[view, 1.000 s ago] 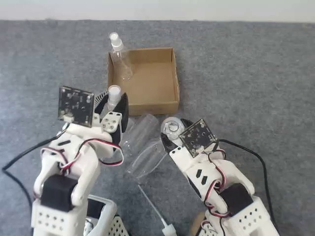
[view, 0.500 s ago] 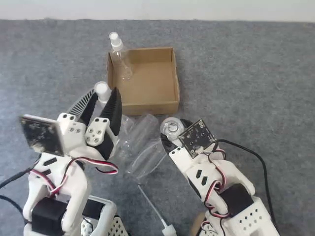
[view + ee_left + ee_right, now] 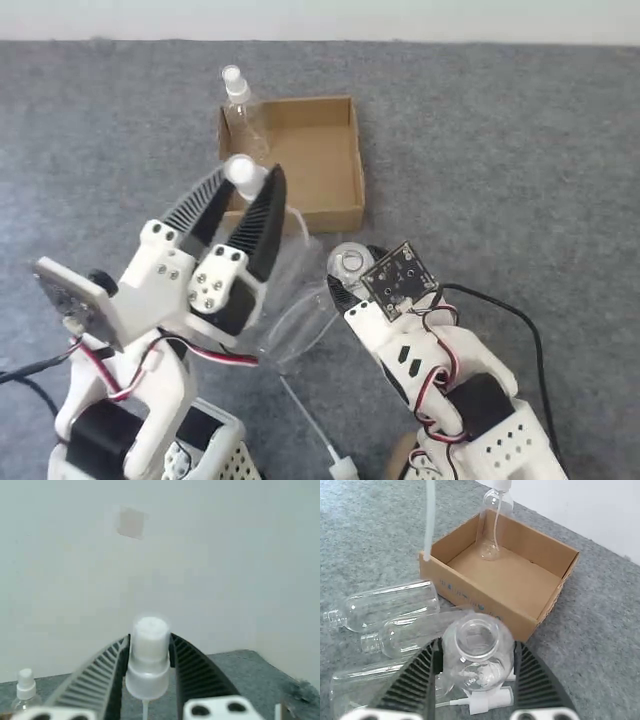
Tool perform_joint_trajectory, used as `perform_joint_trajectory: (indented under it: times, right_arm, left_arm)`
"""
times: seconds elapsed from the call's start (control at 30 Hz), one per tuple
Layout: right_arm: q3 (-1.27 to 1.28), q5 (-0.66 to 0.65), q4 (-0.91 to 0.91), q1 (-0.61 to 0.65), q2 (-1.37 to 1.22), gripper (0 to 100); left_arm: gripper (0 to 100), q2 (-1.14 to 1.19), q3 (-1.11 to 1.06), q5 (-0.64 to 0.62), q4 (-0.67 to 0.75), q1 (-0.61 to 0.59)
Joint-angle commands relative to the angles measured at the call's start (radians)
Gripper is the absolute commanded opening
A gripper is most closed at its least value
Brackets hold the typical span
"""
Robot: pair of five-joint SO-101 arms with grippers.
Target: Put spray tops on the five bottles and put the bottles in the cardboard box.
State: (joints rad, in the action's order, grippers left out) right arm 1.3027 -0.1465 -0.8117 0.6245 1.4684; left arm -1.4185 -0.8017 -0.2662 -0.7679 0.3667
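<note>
My left gripper (image 3: 243,176) is raised above the front left of the cardboard box (image 3: 300,217) and is shut on a white spray top (image 3: 240,170), also seen head-on as the spray top (image 3: 147,652) between the black fingers (image 3: 197,667). Its thin tube (image 3: 429,520) hangs down over the box's front edge. My right gripper (image 3: 350,266) is shut on an upright clear bottle (image 3: 477,652) with an open mouth, just in front of the box (image 3: 470,597). One capped bottle (image 3: 243,115) leans in the box's far left corner.
Uncapped clear bottles (image 3: 290,270) lie on the grey carpet between the arms, with one more (image 3: 300,325) nearer the front. A loose spray top (image 3: 340,463) with its tube lies by the right arm's base. Open carpet stretches to the right of the box.
My left arm has lifted and swung the spray top to the right and toward the box, tilting the gripper upward. The right arm and its bottle have stayed put.
</note>
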Motion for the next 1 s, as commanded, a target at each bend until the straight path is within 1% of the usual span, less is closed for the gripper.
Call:
perform_joint_trajectory:
  times: [0.0,0.2,0.37,0.53,0.67,0.87,0.97]
  right_arm:
    - [-0.028,-0.009,0.002,0.002,-0.019,2.7]
    - [-0.026,-0.011,0.004,0.005,-0.019,2.7]
    - [-0.023,-0.011,0.005,0.007,-0.019,2.7]
    - [0.044,-0.012,0.11,0.008,-0.019,2.7]
    - [0.049,-0.012,0.116,0.008,-0.019,2.7]
    - [0.051,-0.012,0.116,0.008,-0.019,2.7]
    - [0.051,-0.012,0.116,0.008,-0.019,2.7]
  left_arm:
    - [1,-0.009,0.015,-0.011,0.032,0.064]
    - [1,-0.009,0.015,-0.011,0.031,0.121]
    - [1,-0.009,0.015,-0.012,0.029,0.129]
    - [1,-0.009,0.015,-0.015,0.029,0.129]
    - [1,-0.009,0.004,-0.017,0.029,0.13]
    - [1,-0.009,-0.021,-0.011,0.031,0.227]
    - [1,-0.009,-0.041,-0.009,0.035,0.238]
